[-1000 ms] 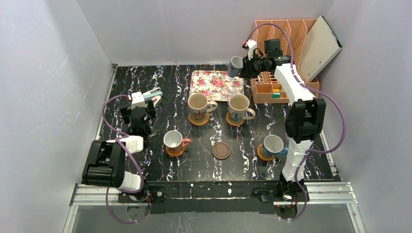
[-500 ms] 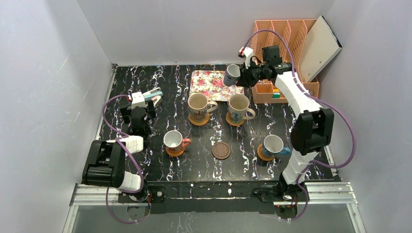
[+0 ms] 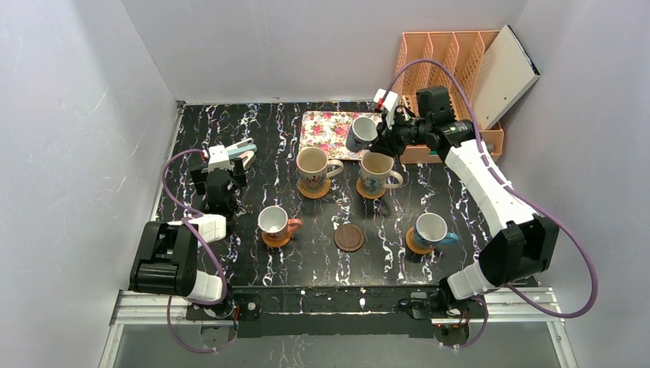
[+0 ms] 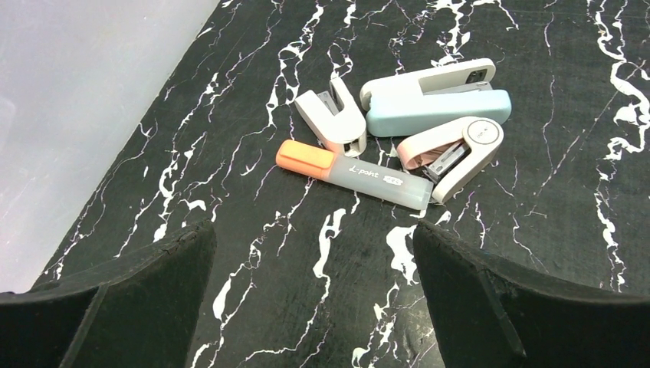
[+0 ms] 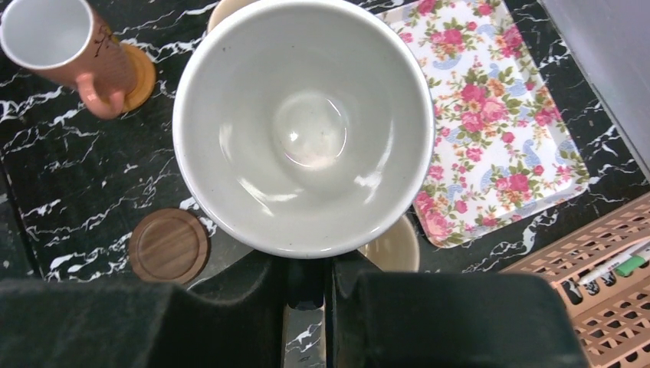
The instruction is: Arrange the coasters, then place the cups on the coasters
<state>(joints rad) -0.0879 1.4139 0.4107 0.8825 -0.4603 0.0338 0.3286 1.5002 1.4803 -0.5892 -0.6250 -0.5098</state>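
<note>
My right gripper [image 3: 381, 136] is shut on the handle of the blue cup [image 3: 359, 133], carrying it tilted in the air over the near right corner of the floral tray [image 3: 329, 130]. Seen from the right wrist, the cup's pale inside [image 5: 303, 123] fills the view above my right gripper [image 5: 306, 284]. A bare dark wood coaster [image 3: 349, 237] [image 5: 169, 245] lies at the front middle. Two cream cups [image 3: 313, 164] [image 3: 375, 168], the red-handled cup [image 3: 274, 221] and the blue-handled cup [image 3: 431, 228] each stand on a coaster. My left gripper [image 4: 314, 307] is open over the bare table.
Three staplers [image 4: 429, 115] and an orange-capped highlighter [image 4: 352, 175] lie just beyond the left gripper at the table's left side. An orange organiser [image 3: 448, 92] with a white board [image 3: 506, 73] leaning on it fills the back right corner. Grey walls close in the table.
The right arm has carried the blue cup leftward and toward the front, from beside the organiser to over the tray's corner. The left arm has not moved.
</note>
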